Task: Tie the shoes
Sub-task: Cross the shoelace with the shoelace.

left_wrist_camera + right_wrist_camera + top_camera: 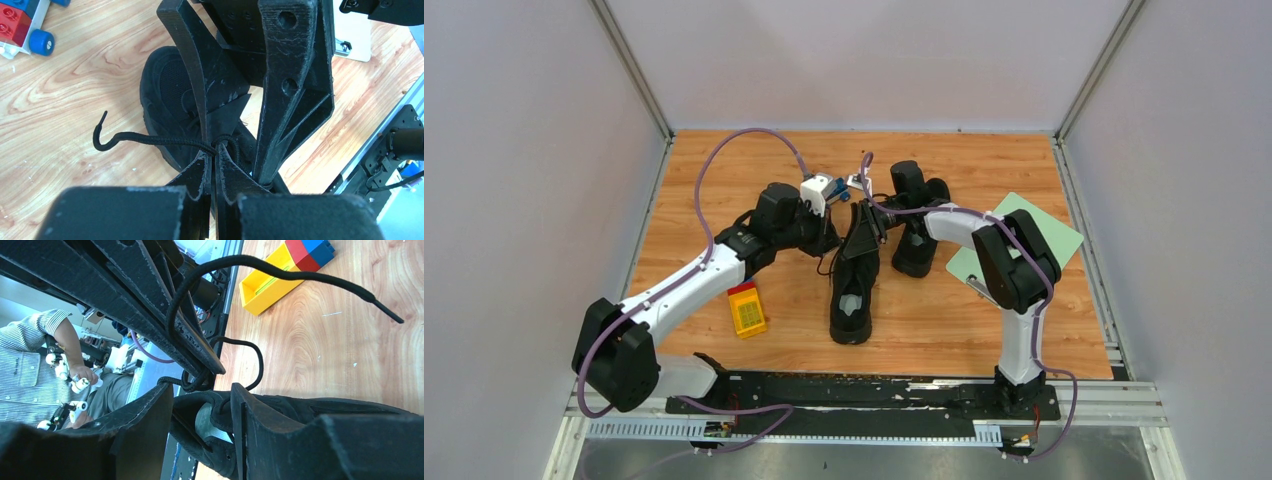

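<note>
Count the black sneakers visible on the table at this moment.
2. The near sneaker lies mid-table, between the arms. The far sneaker sits just right of it and farther back, partly hidden under the right arm. No others are visible.

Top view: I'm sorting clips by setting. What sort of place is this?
Probably a robot lab test cell: a wooden table boxed in by pale panels, left arm and right arm bolted to a rail.
</note>
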You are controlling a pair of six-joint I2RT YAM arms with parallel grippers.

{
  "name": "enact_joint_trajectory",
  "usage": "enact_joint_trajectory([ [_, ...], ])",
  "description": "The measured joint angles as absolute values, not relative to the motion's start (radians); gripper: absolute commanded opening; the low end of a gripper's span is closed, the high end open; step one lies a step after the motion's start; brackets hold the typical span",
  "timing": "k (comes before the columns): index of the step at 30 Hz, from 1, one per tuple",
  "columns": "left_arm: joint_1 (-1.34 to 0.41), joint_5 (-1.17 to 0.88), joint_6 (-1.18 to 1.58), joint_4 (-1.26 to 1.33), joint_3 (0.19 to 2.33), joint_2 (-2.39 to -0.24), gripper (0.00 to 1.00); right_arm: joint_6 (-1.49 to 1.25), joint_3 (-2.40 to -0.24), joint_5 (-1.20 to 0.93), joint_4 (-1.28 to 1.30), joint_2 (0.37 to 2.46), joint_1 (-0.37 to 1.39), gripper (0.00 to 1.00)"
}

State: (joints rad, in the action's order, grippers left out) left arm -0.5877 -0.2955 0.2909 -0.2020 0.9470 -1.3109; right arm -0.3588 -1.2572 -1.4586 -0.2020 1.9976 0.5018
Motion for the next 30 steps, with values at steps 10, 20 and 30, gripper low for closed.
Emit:
enact_joint_trajectory([
  [10,-0.588,-0.288,0.306,-0.213,0.949,-1.311,0.00,-0.433,-1.228,-1.438,-0.269,2.004,0.502,0.46],
  [20,-0.589,-0.350,0.168,-0.229,0.934,-1.290,0.00,-0.038,-1.312,-1.353,0.239,1.950,0.399,0.53],
  [30,-0.589,-0.432,0.080,-0.199,0.921,-1.242,0.00,0.296,-1.351,-1.173,0.616,1.677,0.330,0.70],
])
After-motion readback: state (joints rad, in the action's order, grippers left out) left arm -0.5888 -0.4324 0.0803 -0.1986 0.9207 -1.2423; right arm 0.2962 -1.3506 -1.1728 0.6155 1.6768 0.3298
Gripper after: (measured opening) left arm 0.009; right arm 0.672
